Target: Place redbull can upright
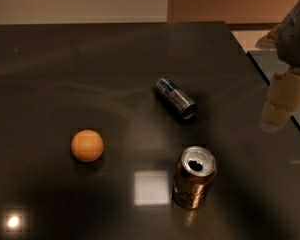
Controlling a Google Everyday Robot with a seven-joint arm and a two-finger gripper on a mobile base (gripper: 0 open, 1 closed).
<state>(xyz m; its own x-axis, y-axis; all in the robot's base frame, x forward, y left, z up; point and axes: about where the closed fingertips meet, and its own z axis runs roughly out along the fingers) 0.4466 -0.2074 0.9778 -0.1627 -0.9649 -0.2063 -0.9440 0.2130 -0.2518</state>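
The arm (pixel 296 31) above the gripper (pixel 279 106) (far right) runs off the edge.

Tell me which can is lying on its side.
The slim blue-and-silver redbull can; the copper-brown can stands upright, opened. The end effector hangs at the right edge, touching neither.
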